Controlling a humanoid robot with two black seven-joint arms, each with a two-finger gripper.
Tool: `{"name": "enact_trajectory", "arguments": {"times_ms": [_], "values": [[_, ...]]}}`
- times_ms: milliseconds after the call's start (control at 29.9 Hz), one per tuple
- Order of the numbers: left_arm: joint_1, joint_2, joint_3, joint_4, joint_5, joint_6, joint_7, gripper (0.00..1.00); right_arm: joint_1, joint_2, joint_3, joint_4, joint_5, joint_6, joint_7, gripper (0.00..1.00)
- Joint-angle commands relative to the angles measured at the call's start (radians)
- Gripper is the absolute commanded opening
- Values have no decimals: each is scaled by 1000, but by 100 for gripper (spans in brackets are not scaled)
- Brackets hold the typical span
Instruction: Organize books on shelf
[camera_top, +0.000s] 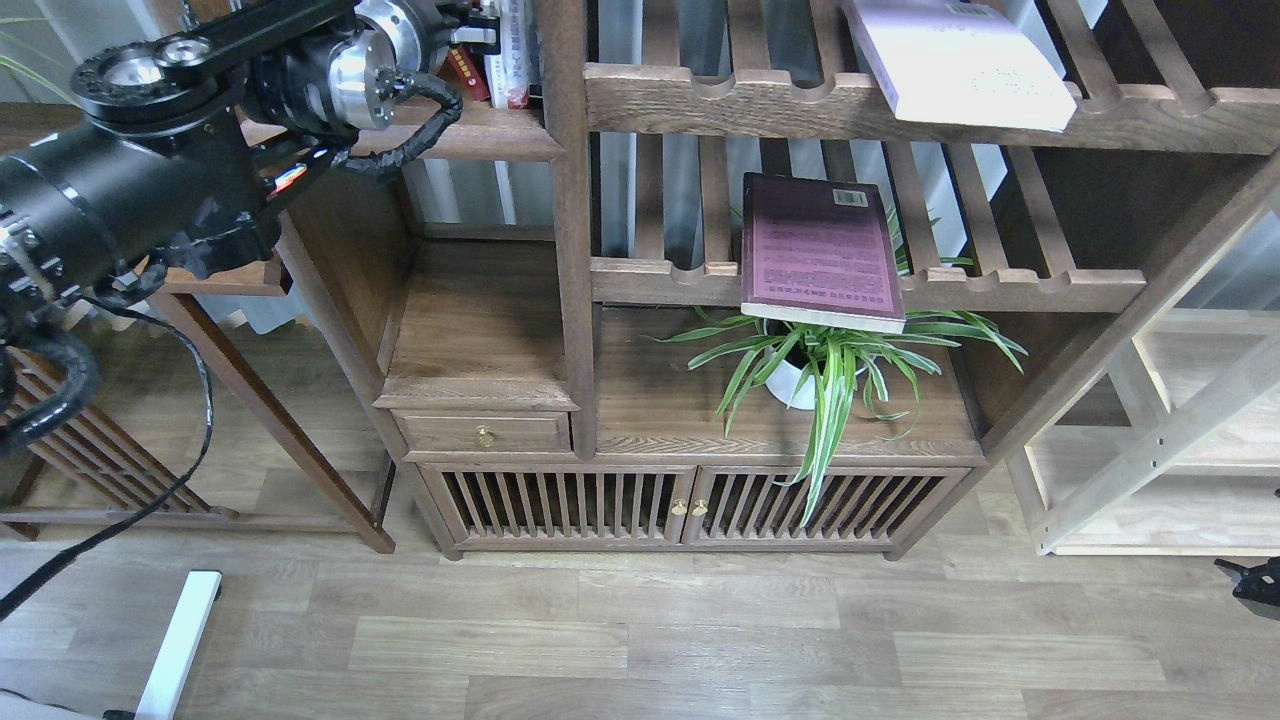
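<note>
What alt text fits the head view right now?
The left arm reaches into the dark wood shelf at upper left, its tip hidden. A maroon-purple book and a pale book lie flat on slatted racks, above a potted plant.

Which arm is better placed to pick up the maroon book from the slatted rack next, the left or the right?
Probably the left. Only the left arm is largely in view, its tool raised at the upper shelf beside upright books. The maroon book lies on the right half, but only the tip of the right arm can be seen, so its reach is unknown.
</note>
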Motion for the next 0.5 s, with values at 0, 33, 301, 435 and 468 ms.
{"name": "enact_trajectory", "arguments": {"times_ms": [0, 33, 301, 435, 468], "values": [[3, 8, 5, -1, 7, 0, -2, 0, -2, 1, 0, 0, 0, -1, 0, 100], [3, 9, 3, -1, 9, 0, -4, 0, -2, 0, 0, 0, 0, -1, 0, 100], [-11, 16, 3, -2, 7, 0, 7, 0, -2, 1, 0, 2, 0, -1, 0, 100], [-20, 32, 9, -30, 9, 0, 25, 0, -5, 1, 0, 0, 0, -1, 0, 100], [-23, 42, 15, -44, 9, 0, 25, 0, -5, 1, 0, 0, 0, -1, 0, 100]]}}
